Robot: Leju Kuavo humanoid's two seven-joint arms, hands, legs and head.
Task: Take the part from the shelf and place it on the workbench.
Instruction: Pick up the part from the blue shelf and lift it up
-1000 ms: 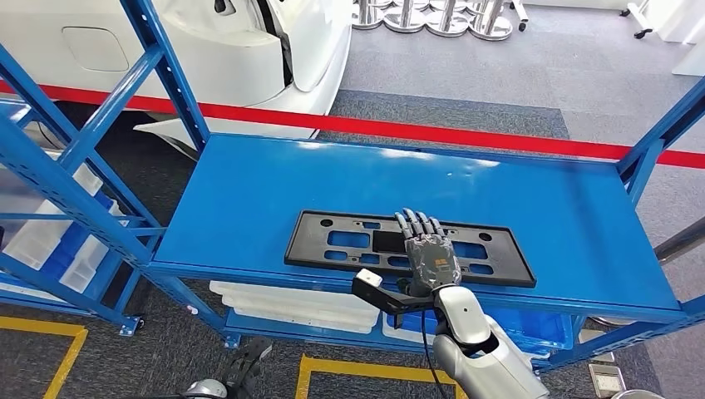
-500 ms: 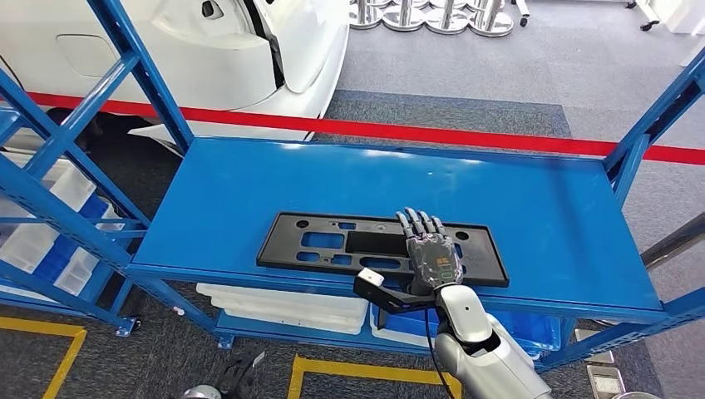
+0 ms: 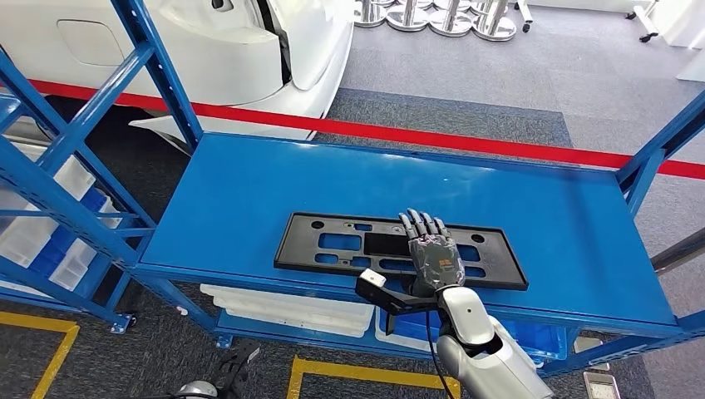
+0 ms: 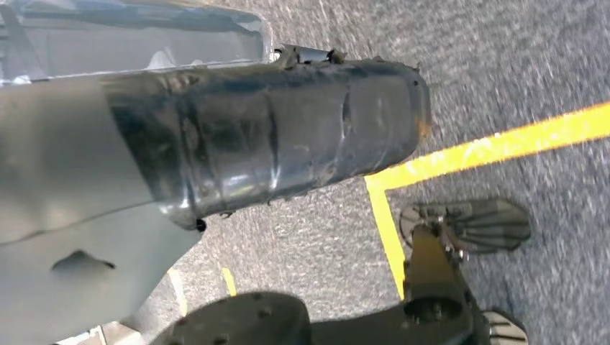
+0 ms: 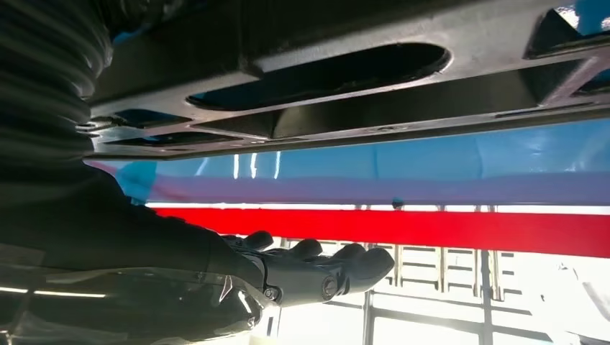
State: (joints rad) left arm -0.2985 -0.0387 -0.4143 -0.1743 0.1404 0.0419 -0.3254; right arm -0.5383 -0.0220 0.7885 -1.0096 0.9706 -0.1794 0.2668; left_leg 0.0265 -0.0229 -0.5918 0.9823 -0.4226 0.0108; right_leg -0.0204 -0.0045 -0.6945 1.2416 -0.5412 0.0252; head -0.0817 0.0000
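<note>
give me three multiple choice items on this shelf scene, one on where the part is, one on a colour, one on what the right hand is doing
1. Where does the black part lie?
A. on the blue shelf board, near its front edge
B. on the floor
C. in a white bin

2. What colour is the barrier band behind the shelf?
A. green
B. red
C. white

3. What is the right hand doing?
A. hanging beside the robot's leg
B. holding the part high in the air
C. hovering open above the part

Answers: 1 A, the head view shows the part flat on the shelf board by the front edge. 2 B, a red strip runs above the grey carpet. 3 C, its fingers are spread over the part's right half.
</note>
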